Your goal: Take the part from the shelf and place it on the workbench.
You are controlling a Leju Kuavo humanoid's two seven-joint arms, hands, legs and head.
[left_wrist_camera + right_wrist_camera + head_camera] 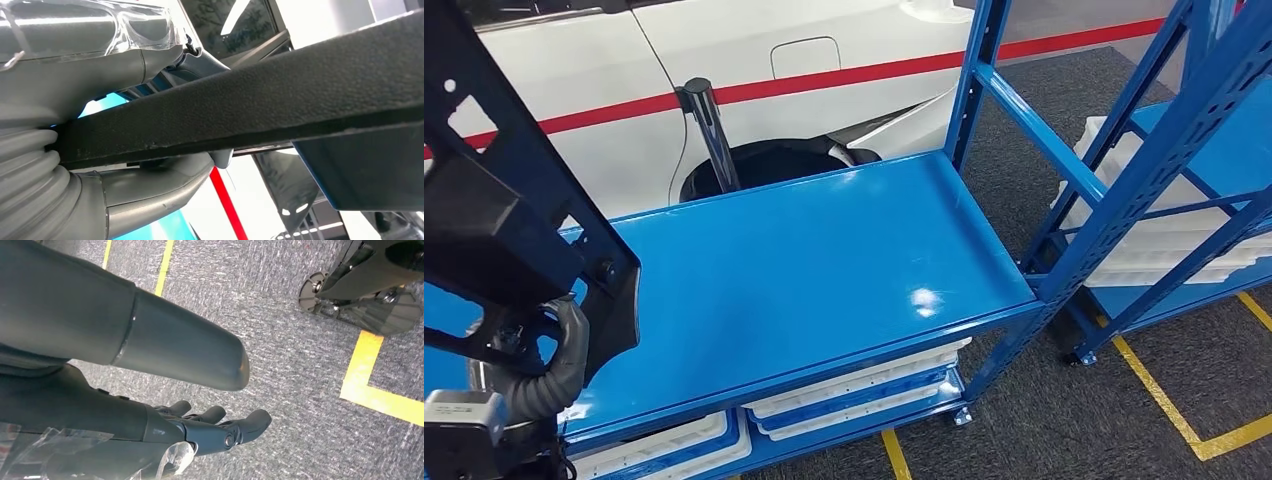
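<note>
A large black plastic part (499, 205), a long textured bar with a boxy body, is lifted at the far left of the head view, above the blue shelf (824, 260). My left hand (549, 365) grips it from below. In the left wrist view the part's bar (250, 100) runs between the grey thumb (155, 182) and the fingers (100, 55), which clamp it. My right hand (165, 390) hangs over the grey carpet, its thumb and fingers apart, holding nothing.
The blue shelf's top deck is bare; white trays (864, 385) sit on the level below. A second blue rack (1184, 150) with white trays stands to the right. A white car (724, 70) with a red stripe is behind. Yellow floor lines (1164, 400) mark the carpet.
</note>
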